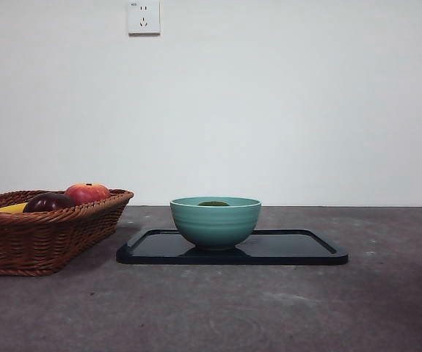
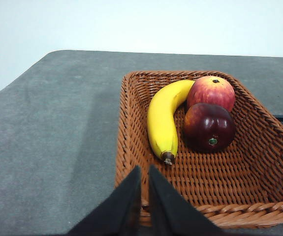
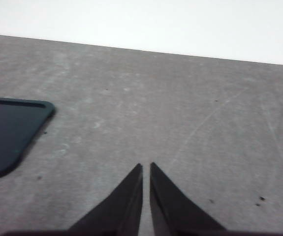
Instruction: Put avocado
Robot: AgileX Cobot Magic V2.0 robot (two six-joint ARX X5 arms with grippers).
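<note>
The avocado (image 1: 213, 203) was seen only as a dark-green sliver above the rim of the teal bowl (image 1: 215, 224), which stood on the black tray (image 1: 299, 249), so placement was judged done. The left gripper (image 2: 144, 173) was parked over the near rim of the wicker basket (image 2: 131, 123), jaws nearly closed, nothing held. The right gripper (image 3: 146, 169) was held likewise over bare table at the tray's 3 o'clock side. The avocado was well apart from both grippers.
</note>
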